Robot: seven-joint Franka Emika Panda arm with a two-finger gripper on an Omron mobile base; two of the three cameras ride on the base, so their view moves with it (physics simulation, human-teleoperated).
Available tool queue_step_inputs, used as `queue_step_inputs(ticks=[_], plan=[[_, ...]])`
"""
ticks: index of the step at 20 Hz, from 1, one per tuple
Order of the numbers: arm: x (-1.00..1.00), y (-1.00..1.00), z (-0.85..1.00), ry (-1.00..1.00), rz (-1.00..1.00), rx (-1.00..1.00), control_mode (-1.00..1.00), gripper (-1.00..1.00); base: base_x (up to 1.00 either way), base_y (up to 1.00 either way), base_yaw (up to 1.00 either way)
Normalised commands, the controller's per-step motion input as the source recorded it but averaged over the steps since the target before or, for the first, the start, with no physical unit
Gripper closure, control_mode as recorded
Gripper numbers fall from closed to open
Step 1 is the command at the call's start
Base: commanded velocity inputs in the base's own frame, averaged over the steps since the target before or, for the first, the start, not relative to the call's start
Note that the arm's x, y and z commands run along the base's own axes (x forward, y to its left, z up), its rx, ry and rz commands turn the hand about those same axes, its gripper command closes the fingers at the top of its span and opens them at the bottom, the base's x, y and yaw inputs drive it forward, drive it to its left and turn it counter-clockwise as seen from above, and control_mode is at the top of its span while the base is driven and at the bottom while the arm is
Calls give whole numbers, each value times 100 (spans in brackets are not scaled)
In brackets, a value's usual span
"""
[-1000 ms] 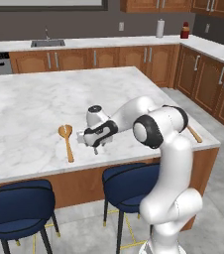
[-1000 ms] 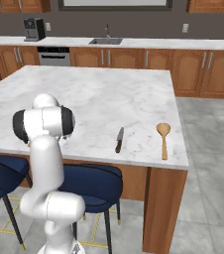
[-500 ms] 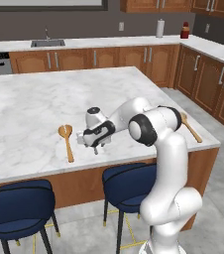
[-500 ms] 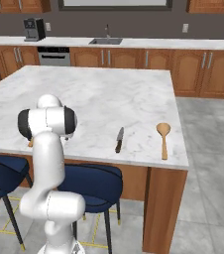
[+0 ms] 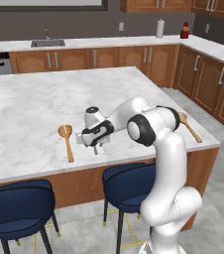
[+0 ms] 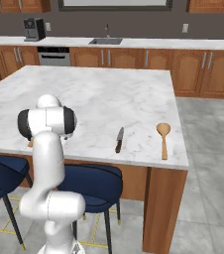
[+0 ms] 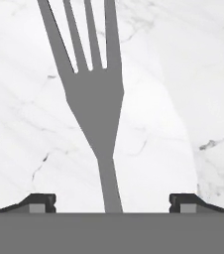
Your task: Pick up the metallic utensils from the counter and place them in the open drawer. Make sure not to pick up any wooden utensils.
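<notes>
A grey metal fork lies flat on the white marble counter, tines pointing away from the hand. My gripper hangs straight over its thin handle, open, with one fingertip on each side and well clear of it. In the left base view the gripper points down at the counter near its front edge, just right of a wooden spoon. The knife, silver blade and dark handle, lies near the counter's front edge. The drawer is out of view.
A second wooden spoon lies right of the knife, near the counter's right end, also visible as the spoon behind my arm. Blue stools stand below the front edge. Wall cabinets and a sink line the back.
The arm's elbow has drifted slightly left and the hand has settled a little lower over the fork. The utensils have not moved.
</notes>
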Motion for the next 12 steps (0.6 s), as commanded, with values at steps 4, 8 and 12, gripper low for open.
queue_step_inputs(ticks=[4,8,12], plan=[[0,0,-19,0,0,0,-100,100,0,0,0],[0,0,-11,5,1,0,-100,100,0,0,0],[3,0,-2,10,0,0,-100,100,0,0,0]])
